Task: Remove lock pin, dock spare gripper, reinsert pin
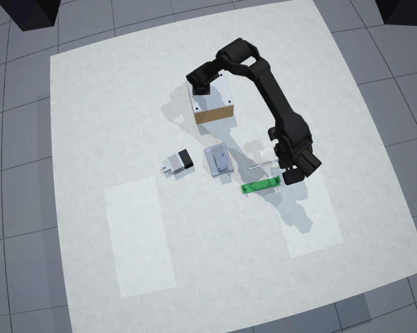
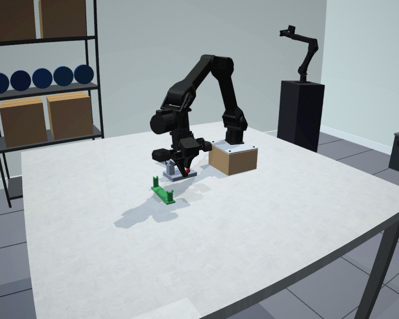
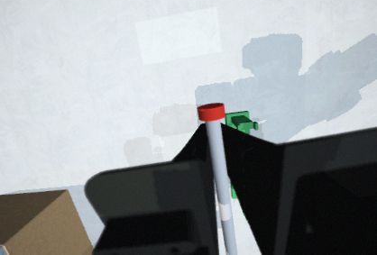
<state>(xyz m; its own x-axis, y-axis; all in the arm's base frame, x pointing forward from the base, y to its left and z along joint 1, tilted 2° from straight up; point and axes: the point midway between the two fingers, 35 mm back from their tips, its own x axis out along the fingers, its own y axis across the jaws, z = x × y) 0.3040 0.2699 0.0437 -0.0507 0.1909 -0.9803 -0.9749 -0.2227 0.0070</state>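
Note:
My gripper [image 1: 283, 164] [image 2: 186, 173] [image 3: 209, 128] is shut on the lock pin [image 1: 263, 164] [image 3: 218, 166], just below its red head [image 2: 187, 170] [image 3: 211, 112]. The pin's bare end points towards the grey-blue mount [image 1: 220, 159] [image 2: 170, 168], with a gap between them in the top view. The pin is out of the socket and above the table. The spare gripper [image 1: 176, 162] lies left of the mount, its black block towards the mount and its pale narrow end pointing away. In the exterior view I cannot make out the spare gripper.
A green cradle [image 1: 261, 184] [image 2: 162, 195] [image 3: 242, 122] with two upright end posts stands close to my gripper, on the side away from my base. My arm's base stands on a wooden box [image 1: 215, 114] [image 2: 242, 162] [image 3: 50, 222] behind the mount.

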